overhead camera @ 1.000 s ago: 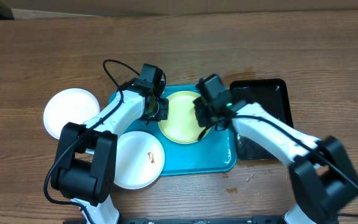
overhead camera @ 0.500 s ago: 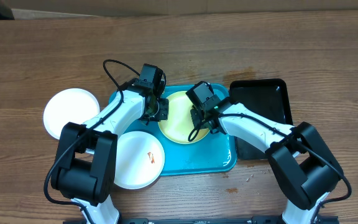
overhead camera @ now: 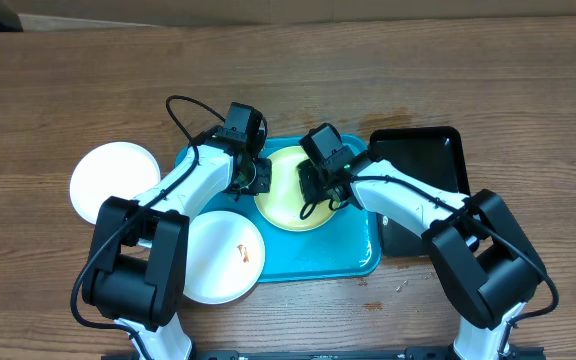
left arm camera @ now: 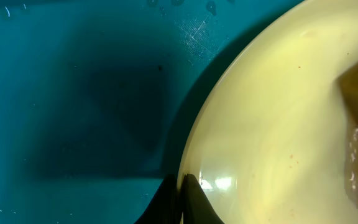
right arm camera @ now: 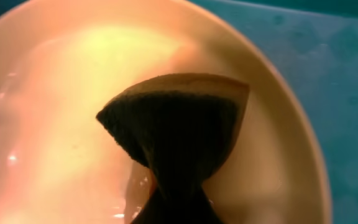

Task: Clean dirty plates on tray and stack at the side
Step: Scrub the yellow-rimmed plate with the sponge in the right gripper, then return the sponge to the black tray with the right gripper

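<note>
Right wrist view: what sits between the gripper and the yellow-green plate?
A dark sponge, pinched in the right gripper, lies against the yellow-green plate. The right wrist view shows it.

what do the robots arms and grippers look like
Both arms match: the left arm and right arm have smooth white links between bulky black joints. A thin black cable loops out near the left wrist. The left gripper and right gripper are black, with dark narrow fingers.

First plate (overhead camera: 286, 212) in tray (overhead camera: 353, 250); second plate (overhead camera: 218, 262) overlapping left rim; third plate (overhead camera: 115, 180) further left
</note>
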